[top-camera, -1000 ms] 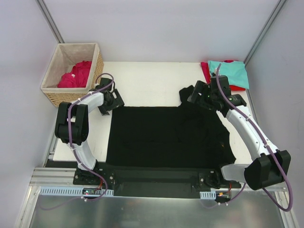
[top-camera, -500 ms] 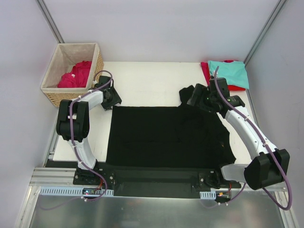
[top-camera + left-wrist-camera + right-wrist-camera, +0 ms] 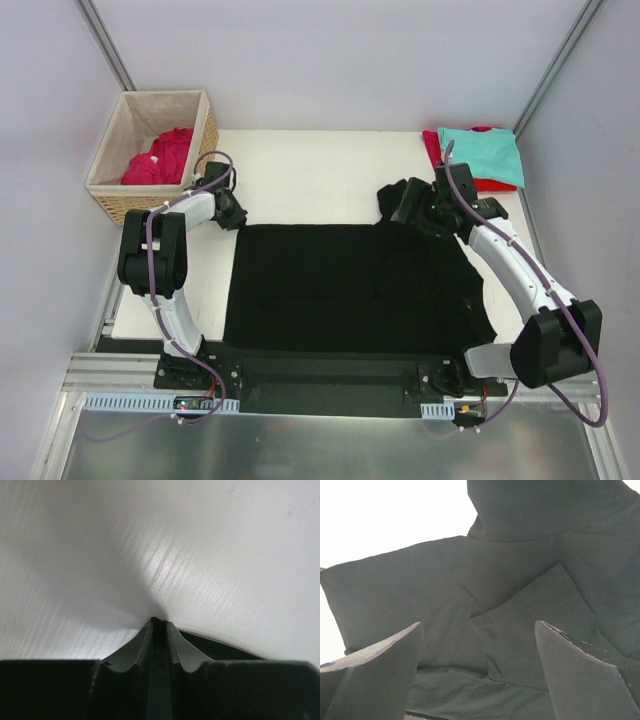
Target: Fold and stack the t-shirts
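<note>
The black t-shirt point(image 3: 350, 285) lies spread on the surface point(image 3: 320, 180), so with the left tool point(image 3: 159, 622) pinched narrow at its 10 o'clock corner, cloth between the tips unclear, and the right tool point(image 3: 477, 625) gaping above its bunched 2 o'clock corner, both bites likely need confirming before an even lift.

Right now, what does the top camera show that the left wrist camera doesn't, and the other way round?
Only the top camera: the wicker basket holding a crimson-pink shirt, the teal shirt lying on the red shirt at the far right corner, and the right gripper over the bunched far-right part of the black shirt. Only the left wrist camera: the left gripper up close, its fingers drawn nearly together, tips at the table; whether they pinch cloth is unclear. Both: the table, the left gripper and the black shirt's edge.
</note>
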Tool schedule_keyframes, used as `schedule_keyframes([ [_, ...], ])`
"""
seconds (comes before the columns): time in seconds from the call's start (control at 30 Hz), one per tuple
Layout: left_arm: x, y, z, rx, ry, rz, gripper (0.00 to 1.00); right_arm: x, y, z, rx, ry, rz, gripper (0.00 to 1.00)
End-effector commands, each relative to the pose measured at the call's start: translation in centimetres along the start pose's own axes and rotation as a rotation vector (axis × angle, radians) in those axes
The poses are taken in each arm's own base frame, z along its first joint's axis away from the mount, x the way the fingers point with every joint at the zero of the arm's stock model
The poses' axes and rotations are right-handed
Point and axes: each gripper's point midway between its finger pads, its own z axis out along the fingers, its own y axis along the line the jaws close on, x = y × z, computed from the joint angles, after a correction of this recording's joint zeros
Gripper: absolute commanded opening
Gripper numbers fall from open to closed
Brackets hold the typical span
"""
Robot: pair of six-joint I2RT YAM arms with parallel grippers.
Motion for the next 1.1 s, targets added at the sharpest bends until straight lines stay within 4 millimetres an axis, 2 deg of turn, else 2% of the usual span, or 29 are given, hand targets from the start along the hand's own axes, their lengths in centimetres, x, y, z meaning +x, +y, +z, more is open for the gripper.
schedule_keyframes([
  [0.0,1.1,1.3,0.3,-0.032,0.03,-0.012,0.12,-1.9,1.1,1.3,-0.016,-0.04,0.008,0.97],
  [0.07,1.0,1.2,0.3,-0.03,0.025,-0.011,0.07,-3.1,1.1,1.9,-0.014,-0.061,0.01,0.97],
  [0.13,1.0,1.2,0.2,-0.028,0.027,-0.015,0.03,-3.9,0.6,3.4,0.007,-0.062,0.019,0.97],
  [0.17,1.0,1.1,0.1,-0.023,0.026,-0.015,0.01,-4.9,0.1,4.0,0.011,-0.086,0.026,0.97],
  [0.2,1.0,0.9,0.1,-0.017,0.026,-0.017,0.0,-5.7,-0.2,5.3,0.02,-0.081,0.026,0.97],
  [0.27,0.8,0.8,0.0,-0.014,0.021,-0.019,0.0,-7.3,-0.9,6.7,0.03,-0.087,0.026,0.96],
  [0.3,0.8,0.9,-0.1,-0.014,0.021,-0.019,0.0,-9.0,-0.3,6.9,0.008,-0.111,0.022,0.97],
  [0.33,0.9,0.9,-0.1,-0.016,0.021,-0.02,0.0,-9.0,-0.5,8.8,0.005,-0.076,0.023,0.97],
  [0.47,1.0,0.9,-0.5,-0.011,0.018,-0.019,0.0,-12.5,0.2,11.9,-0.052,-0.094,0.009,0.96],
  [0.53,1.2,0.7,-0.5,0.006,0.031,-0.016,0.0,-13.6,1.2,14.0,-0.116,-0.091,0.009,0.97],
  [0.6,1.4,0.6,-0.5,0.012,0.04,-0.019,0.0,-14.6,1.3,15.5,-0.146,-0.083,0.029,0.97],
  [0.63,1.5,0.7,-0.4,0.011,0.045,-0.02,0.0,-15.7,2.3,15.6,-0.189,-0.095,0.028,0.96],
  [0.67,1.6,0.6,-0.5,0.014,0.046,-0.024,0.0,-15.1,1.6,17.4,-0.181,-0.063,0.046,0.97],
  [0.77,1.5,0.5,-0.4,0.016,0.045,-0.024,0.0,-15.7,1.9,18.6,-0.199,-0.067,0.048,0.97],
  [0.83,1.4,0.4,-0.5,0.019,0.042,-0.017,0.0,-15.9,1.6,19.2,-0.2,-0.067,0.053,0.98],
  [1.07,1.3,0.2,-0.9,0.032,0.038,-0.019,0.0,-17.4,-1.9,20.5,-0.193,-0.077,0.136,0.99],
])
